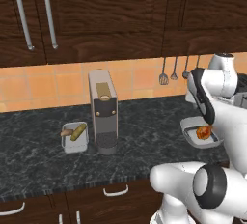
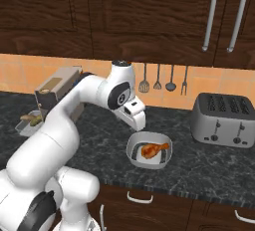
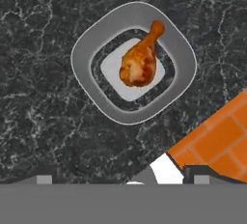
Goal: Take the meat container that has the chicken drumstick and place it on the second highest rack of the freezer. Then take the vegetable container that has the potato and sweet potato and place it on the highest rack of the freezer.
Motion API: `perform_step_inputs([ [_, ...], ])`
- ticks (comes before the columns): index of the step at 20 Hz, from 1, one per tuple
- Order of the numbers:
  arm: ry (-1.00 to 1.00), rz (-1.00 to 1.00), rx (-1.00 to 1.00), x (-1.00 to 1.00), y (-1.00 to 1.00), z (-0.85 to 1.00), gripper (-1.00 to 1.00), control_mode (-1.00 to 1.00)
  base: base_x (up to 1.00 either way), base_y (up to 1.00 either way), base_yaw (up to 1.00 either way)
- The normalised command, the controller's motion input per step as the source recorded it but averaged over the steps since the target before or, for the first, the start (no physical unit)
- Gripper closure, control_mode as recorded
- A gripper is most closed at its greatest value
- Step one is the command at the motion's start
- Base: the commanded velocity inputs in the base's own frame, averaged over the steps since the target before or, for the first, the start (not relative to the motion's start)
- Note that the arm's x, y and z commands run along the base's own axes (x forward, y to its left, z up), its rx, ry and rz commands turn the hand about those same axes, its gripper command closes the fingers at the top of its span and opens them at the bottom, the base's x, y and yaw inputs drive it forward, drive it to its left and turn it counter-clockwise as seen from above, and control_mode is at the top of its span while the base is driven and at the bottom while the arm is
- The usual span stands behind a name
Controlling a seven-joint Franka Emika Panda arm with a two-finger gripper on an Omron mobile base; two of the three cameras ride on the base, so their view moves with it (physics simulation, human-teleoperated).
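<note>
Dark fingertips rise at the bottom of the hand view, set wide apart with nothing between them, and the gripper hangs above the counter clear of everything. Below it sits the meat container, a grey rounded-square dish with a broad rim and a paler floor, and the chicken drumstick lies on that floor, orange-brown, bone end toward one corner. Bare black marbled counter surrounds the meat container on all sides. Seen from the right base view, the meat container stands close to the counter's front edge, with the toaster well apart on its right and open counter between them. On its left, past the coffee machine, lies the vegetable container holding the potato and sweet potato. Behind the meat container, utensils hang on the tiled backsplash, under dark wall cabinets.
</note>
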Motion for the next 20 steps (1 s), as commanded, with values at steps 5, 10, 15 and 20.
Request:
perform_step_inputs([
  [5, 0.01, -0.5, 0.13, 0.0, -1.0, -0.71, -1.0, -1.0, 0.0, 0.0, 0.0],
  [10, 0.06, -0.39, 0.09, 0.03, -0.74, -0.6, -1.0, -1.0, 0.0, 0.0, 0.0],
  [15, 0.06, -0.23, 0.01, 0.0, -0.39, -0.55, -1.0, -1.0, 0.0, 0.0, 0.0],
  [20, 0.04, -0.13, 0.02, 0.05, -0.13, -0.56, -1.0, -1.0, 0.0, 0.0, 0.0],
])
